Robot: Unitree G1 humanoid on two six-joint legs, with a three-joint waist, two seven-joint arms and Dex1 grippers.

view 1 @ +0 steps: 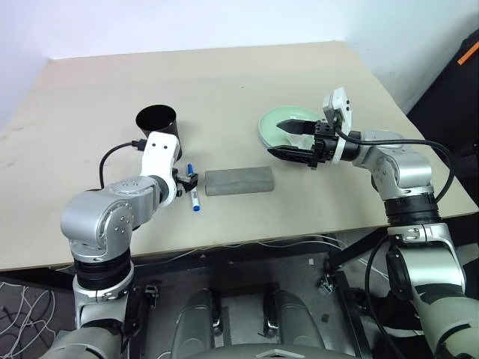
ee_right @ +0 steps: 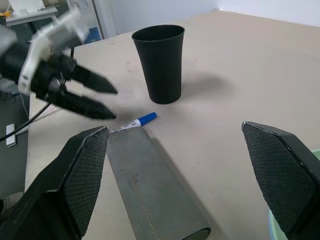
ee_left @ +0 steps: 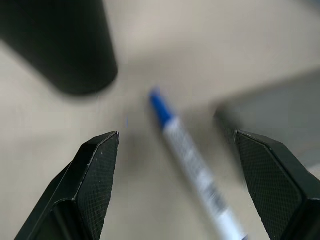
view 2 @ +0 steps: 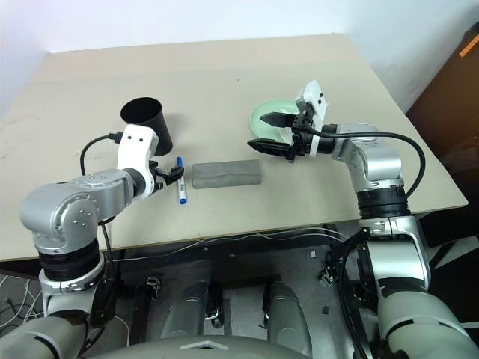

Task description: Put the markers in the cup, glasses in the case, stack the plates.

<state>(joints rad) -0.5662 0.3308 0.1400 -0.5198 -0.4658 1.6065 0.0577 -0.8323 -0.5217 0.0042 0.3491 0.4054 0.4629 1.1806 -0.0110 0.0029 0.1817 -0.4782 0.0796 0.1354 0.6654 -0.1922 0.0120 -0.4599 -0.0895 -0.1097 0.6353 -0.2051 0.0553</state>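
**Left claw over the marker, right claw over the plate**

While the marker (view 1: pixel 193 198) lay flat on the worktop (view 1: pixel 247 75), the left claw (view 1: pixel 187 181) hung just above it with its fingers apart and nothing between them. The marker's blue cap pointed toward the cup (view 1: pixel 159 129), which stood upright close behind it. Just beside the marker, on the robot's right, the grey case (view 1: pixel 239 181) lay closed on the worktop. Farther right sat the mint plate (view 1: pixel 271 124), partly hidden by the right claw (view 1: pixel 283 138). That claw pointed to the robot's left above the plate's near edge, its two black fingers spread wide and empty. No glasses could be made out; the case's lid was down.
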